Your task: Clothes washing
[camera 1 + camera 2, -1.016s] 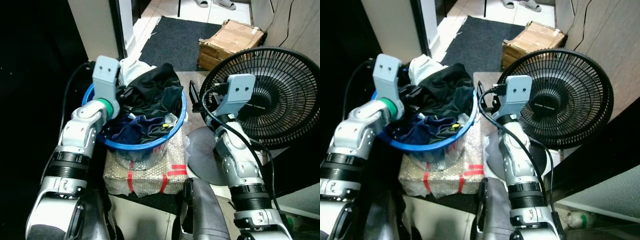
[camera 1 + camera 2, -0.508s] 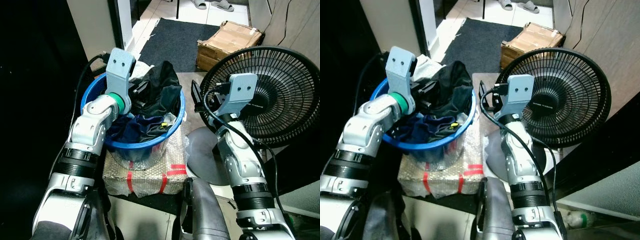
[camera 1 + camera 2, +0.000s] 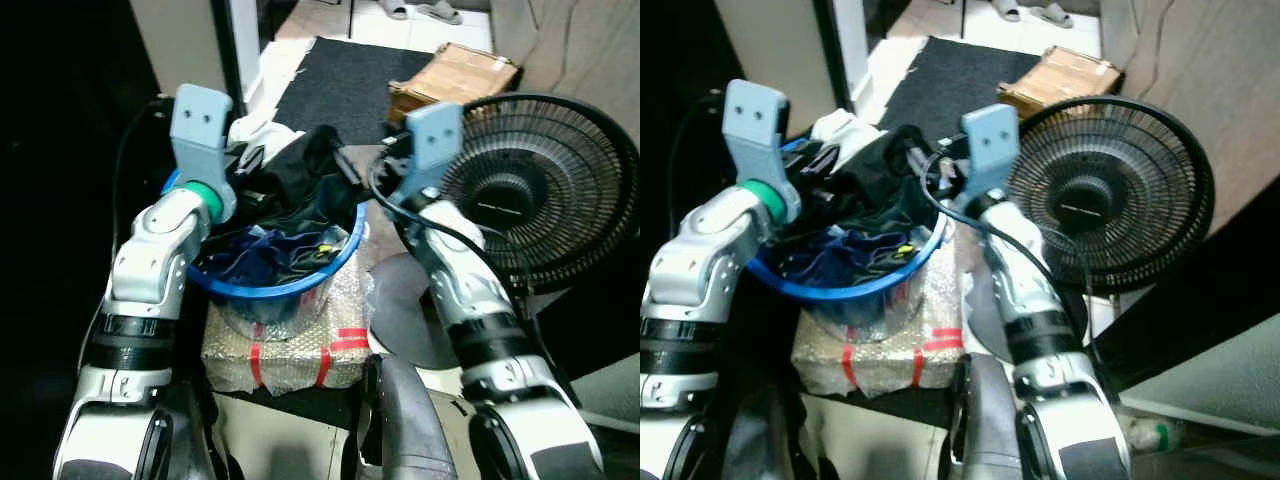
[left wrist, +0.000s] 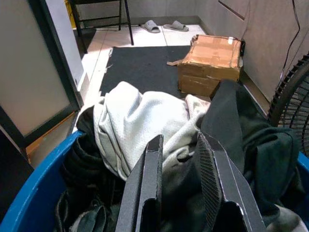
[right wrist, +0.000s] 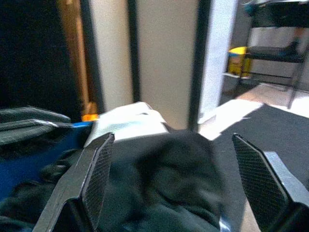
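A blue basin [image 3: 285, 287] heaped with clothes sits on a bubble-wrapped package [image 3: 285, 345]. A black garment [image 3: 312, 182] tops the pile, a white garment [image 4: 140, 121] lies at the back, and dark blue clothes [image 3: 262, 250] lie in front. My left gripper [image 4: 179, 139] hovers over the basin's back left, open by a narrow gap, just above the white garment. At the basin's right rim my right gripper [image 5: 172, 140] is wide open, its fingers [image 5: 96, 174] spread on either side of the black garment [image 5: 164, 179].
A black standing fan [image 3: 545, 195] stands close on the right, its grey base [image 3: 405, 310] beside the package. Beyond lie a dark mat [image 3: 335, 70] and a cardboard box [image 3: 455, 75]. A door frame [image 3: 190, 45] rises at the back left.
My right arm has swung left from in front of the fan to the basin's right rim, over the black garment. My left arm has risen a little.
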### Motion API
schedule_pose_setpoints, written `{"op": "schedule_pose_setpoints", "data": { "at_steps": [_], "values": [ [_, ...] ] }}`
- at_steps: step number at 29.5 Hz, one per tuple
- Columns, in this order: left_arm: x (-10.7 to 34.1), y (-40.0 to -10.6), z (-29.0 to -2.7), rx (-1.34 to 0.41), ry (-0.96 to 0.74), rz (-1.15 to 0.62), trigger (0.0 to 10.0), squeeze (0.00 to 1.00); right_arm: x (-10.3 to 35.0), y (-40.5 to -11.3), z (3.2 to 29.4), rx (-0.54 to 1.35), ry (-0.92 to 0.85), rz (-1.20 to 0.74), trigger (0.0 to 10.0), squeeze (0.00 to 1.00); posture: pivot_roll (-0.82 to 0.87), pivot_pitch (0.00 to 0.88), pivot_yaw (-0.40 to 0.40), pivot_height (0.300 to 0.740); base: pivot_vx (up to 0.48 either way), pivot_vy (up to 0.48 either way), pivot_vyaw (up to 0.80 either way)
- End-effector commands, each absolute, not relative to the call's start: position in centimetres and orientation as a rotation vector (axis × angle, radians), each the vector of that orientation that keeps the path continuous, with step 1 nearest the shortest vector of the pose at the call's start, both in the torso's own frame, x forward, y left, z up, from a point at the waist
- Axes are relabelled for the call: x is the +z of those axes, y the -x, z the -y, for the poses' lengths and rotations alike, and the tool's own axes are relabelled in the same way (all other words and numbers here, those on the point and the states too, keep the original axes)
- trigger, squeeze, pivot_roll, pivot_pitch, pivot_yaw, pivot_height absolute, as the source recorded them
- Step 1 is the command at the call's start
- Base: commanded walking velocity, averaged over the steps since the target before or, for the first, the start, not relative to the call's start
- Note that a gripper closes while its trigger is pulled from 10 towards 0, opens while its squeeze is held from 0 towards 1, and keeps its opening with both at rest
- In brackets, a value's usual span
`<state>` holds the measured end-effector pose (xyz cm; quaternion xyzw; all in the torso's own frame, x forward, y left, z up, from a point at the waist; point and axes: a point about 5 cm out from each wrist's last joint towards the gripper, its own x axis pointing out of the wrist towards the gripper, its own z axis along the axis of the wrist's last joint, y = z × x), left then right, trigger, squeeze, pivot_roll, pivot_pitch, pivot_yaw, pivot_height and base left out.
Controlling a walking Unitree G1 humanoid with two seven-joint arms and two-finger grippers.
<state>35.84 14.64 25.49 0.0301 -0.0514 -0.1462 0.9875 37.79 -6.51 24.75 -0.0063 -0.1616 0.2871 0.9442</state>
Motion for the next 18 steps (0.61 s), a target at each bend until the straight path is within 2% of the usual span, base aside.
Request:
{"op": "schedule_pose_setpoints", "data": {
  "at_steps": [1, 5, 8, 9, 11, 12, 14, 18],
  "values": [
    [25.3, -35.6, -15.1, -0.271, -0.062, 0.089, 10.0, 0.00, 23.7, -38.4, 5.8, 0.580, 0.025, 0.244, 10.0, 0.00, 0.05, 0.126, -0.027, 0.501, 0.000, 0.000, 0.00],
    [25.2, -35.4, -15.3, -0.259, -0.062, 0.085, 10.0, 0.00, 23.1, -39.2, 5.3, 0.592, 0.010, 0.162, 10.0, 0.00, 0.05, 0.130, -0.028, 0.501, 0.000, 0.000, 0.00],
    [25.1, -35.3, -15.6, -0.248, -0.066, 0.079, 10.0, 0.00, 22.9, -39.1, 4.2, 0.702, 0.001, 0.115, 10.0, 0.00, 0.06, 0.133, -0.031, 0.501, 0.000, 0.000, 0.00],
    [25.1, -35.3, -15.8, -0.239, -0.066, 0.077, 10.0, 0.00, 22.6, -38.7, 3.2, 0.807, 0.002, 0.074, 10.0, 0.00, 0.06, 0.135, -0.036, 0.501, 0.000, 0.000, 0.00],
    [25.1, -35.3, -15.9, -0.232, -0.064, 0.076, 10.0, 0.00, 22.1, -38.5, 2.9, 0.837, 0.014, 0.029, 10.0, 0.00, 0.06, 0.135, -0.036, 0.501, 0.000, 0.000, 0.00],
    [25.1, -35.3, -15.9, -0.232, -0.064, 0.076, 10.0, 0.00, 22.1, -38.5, 2.9, 0.837, 0.014, 0.029, 10.0, 0.00, 0.06, 0.135, -0.036, 0.501, 0.000, 0.000, 0.00],
    [25.1, -35.3, -15.9, -0.227, -0.060, 0.072, 10.0, 0.00, 20.9, -39.5, 4.3, 0.694, 0.075, -0.056, 10.0, 0.00, 0.06, 0.147, -0.038, 0.501, 0.000, 0.000, 0.00],
    [25.1, -35.1, -15.8, -0.225, -0.060, 0.065, 10.0, 0.00, 20.0, -40.2, 5.9, 0.594, 0.066, -0.131, 10.0, 0.00, 0.07, 0.170, -0.037, 0.501, 0.000, 0.000, 0.00]
  ]
}}
